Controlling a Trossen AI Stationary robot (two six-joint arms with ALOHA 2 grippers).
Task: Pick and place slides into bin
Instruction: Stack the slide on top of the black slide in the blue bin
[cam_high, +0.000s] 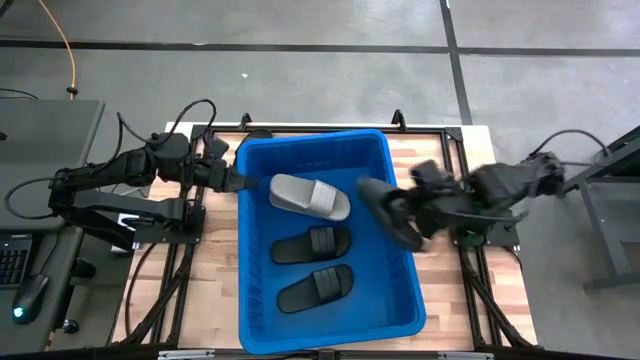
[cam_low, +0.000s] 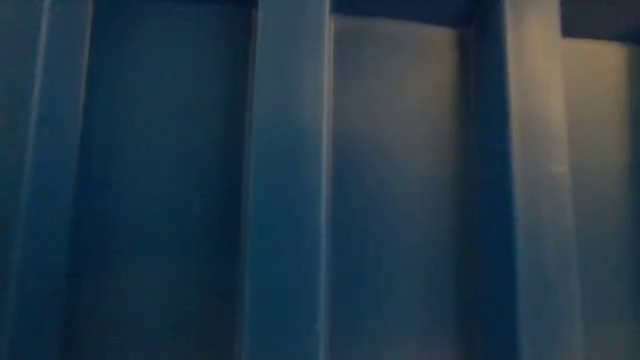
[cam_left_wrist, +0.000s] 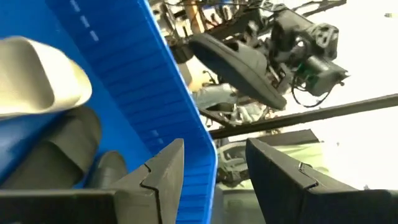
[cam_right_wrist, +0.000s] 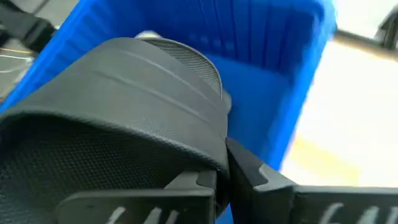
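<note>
The blue bin (cam_high: 326, 330) stands in the middle of the table and fills the low view (cam_low: 300, 180). A light grey slide (cam_high: 310, 196) and two black slides (cam_high: 312, 243) (cam_high: 316, 287) lie on its floor. My right gripper (cam_high: 415, 207) is shut on another black slide (cam_high: 385, 212) above the bin's right rim; the slide also shows in the left wrist view (cam_left_wrist: 239, 59). My left gripper (cam_high: 240, 183) is open at the bin's left wall (cam_left_wrist: 199, 143), both fingers above its rim, pointing into the bin; I cannot tell whether it touches. My right gripper pinches the black slide between its two fingers (cam_right_wrist: 258, 180) at one edge of the wide strap (cam_right_wrist: 211, 155). It comes slanting down from the table's right side. The slide is lifted clear and tilted over the bin's right rim, reaching toward the table's left.
The wooden table top (cam_high: 450, 300) shows as narrow strips on both sides of the bin. Black frame rails (cam_high: 170, 300) run along the table's left and right edges.
</note>
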